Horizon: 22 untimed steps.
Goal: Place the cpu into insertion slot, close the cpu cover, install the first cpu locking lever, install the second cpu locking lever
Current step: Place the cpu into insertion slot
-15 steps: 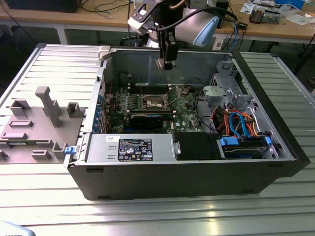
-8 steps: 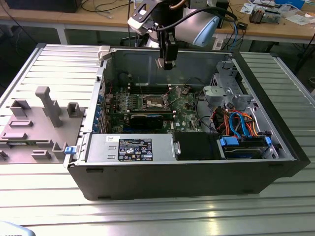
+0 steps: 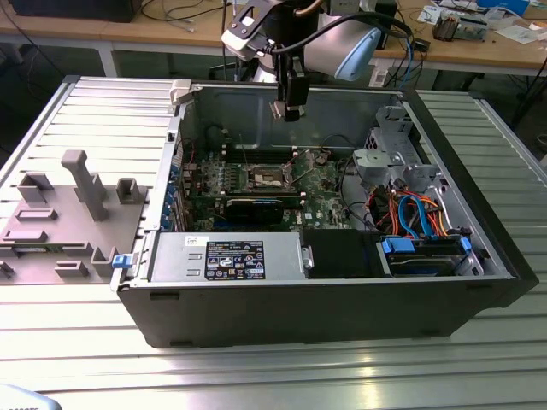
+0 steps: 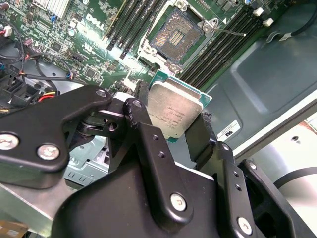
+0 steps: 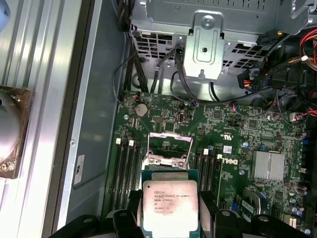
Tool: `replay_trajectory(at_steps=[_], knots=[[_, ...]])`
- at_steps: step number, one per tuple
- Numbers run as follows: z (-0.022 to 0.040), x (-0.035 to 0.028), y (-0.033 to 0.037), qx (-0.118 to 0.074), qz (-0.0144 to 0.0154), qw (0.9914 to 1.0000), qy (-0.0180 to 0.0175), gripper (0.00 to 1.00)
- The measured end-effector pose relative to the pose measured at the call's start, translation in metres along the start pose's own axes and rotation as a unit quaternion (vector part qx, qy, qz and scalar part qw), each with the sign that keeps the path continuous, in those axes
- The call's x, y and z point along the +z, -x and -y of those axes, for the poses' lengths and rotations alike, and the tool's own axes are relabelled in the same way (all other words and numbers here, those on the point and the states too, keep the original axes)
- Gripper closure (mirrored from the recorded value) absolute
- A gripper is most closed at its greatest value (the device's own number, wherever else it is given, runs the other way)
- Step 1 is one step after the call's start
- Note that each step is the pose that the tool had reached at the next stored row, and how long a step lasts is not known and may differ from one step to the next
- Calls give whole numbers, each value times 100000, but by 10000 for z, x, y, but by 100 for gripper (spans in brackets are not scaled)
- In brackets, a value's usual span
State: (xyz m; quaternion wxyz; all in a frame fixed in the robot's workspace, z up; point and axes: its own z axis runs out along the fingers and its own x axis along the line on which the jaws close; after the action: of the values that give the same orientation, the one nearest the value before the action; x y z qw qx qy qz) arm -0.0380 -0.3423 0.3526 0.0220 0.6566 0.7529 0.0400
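Jaws clamp the cpu (image 4: pixel 174 110) by opposite edges (silvery top showing in both wrist views), held clear above the motherboard (image 5: pixel 237 148); the insertion slot (image 4: pixel 176 37) lies uncovered.

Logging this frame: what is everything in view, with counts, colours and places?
computer case: one, dark grey, open, on the table
table: one, silvery slatted metal, under the case
motherboard: one, green, inside the case
insertion slot: one, dark centre, silvery rim, on the motherboard, empty
cpu cover: one, silvery, raised at the slot
power supply: one, grey, inside the case
fixture tray: one, grey, exterior view's left
cpu: one, silvery, above the motherboard
gripper: one, black, holding the cpu
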Motion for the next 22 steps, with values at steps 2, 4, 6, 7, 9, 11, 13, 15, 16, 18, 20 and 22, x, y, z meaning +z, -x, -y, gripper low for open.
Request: replay_trajectory(at_steps=[2,4,6,7,9,11,13,15,16,18,20,22], knots=[[0,0,0,85,7,100000,2,45],[0,1,0,138,12,100000,3,45],[0,1,0,189,16,100000,4,45],[0,1,0,221,21,100000,5,45],[0,1,0,266,23,100000,4,45],[0,1,0,310,28,100000,7,45],[0,1,0,396,36,99999,7,45],[0,2,0,439,39,99999,7,45],[0,2,0,535,48,99999,10,45],[0,2,0,653,58,99998,13,45],[0,3,0,733,64,99997,14,45],[0,3,0,789,71,99997,15,45]])
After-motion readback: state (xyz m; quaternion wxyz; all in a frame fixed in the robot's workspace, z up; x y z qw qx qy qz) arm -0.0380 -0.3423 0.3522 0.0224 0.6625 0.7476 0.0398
